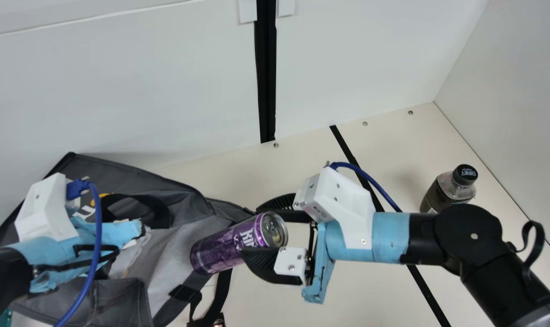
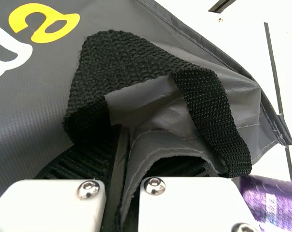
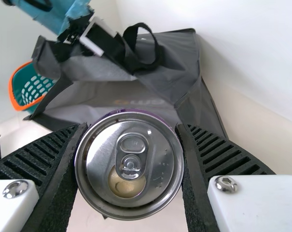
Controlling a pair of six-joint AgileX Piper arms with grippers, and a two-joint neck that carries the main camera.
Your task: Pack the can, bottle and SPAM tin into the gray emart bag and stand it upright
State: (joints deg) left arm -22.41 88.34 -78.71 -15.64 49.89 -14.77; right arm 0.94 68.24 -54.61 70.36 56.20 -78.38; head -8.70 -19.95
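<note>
Pinching the can between its two ribbed fingers, your right gripper holds it tilted in front of the open mouth of the gray emart bag. You can see in the main view that the can's pull-tab end faces back toward the right arm, while its other end points toward the bag; in the right wrist view, the metal lid sits squarely between the fingers, one pressed to each side. Your left gripper is over the bag, and the left wrist view shows you its fingers closed on the fabric at the edge of the opening, right beside a black strap handle. The bag lies slumped on the table, its mouth gaping toward the right arm, with another black strap trailing on the near side. Well apart from it, beyond your right arm and near the side wall, you have the dark bottle standing upright with its black cap on. Your right wrist view also catches a teal basket with an orange rim beside the bag.
</note>
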